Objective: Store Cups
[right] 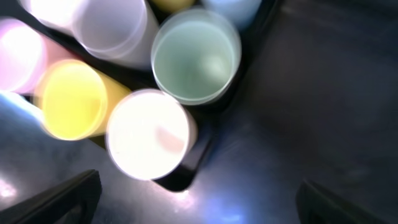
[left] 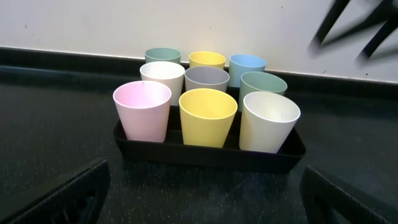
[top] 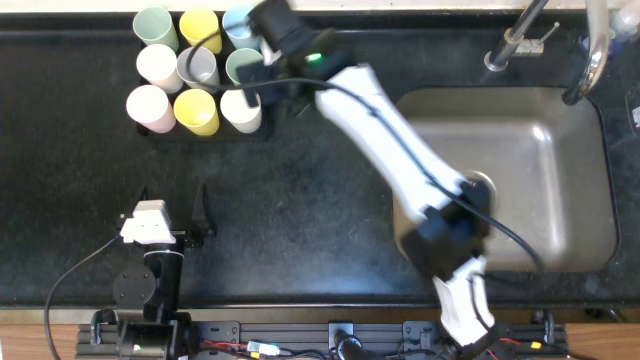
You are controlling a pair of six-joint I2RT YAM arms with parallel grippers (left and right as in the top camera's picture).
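Jaws both spread, holding nothing | right gripper (right: pixel 199 190) above a corner of tray (left: pixel 208 160) | left gripper (left: pixel 202 186) well apart, facing tray | nine cups (left: pixel 208 115) upright in tray, all spots filled | storing looks finished.

Open worktop (top: pixel 300 200) before the packed tray (left: pixel 208 160)

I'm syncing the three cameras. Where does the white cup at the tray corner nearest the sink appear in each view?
Top view: white cup, sink-side end of the cup row nearest the arms.
Left wrist view: white cup, at a near corner of the black tray.
Right wrist view: white cup, at the tray's corner.
Shared landmark: the yellow cup next to it.
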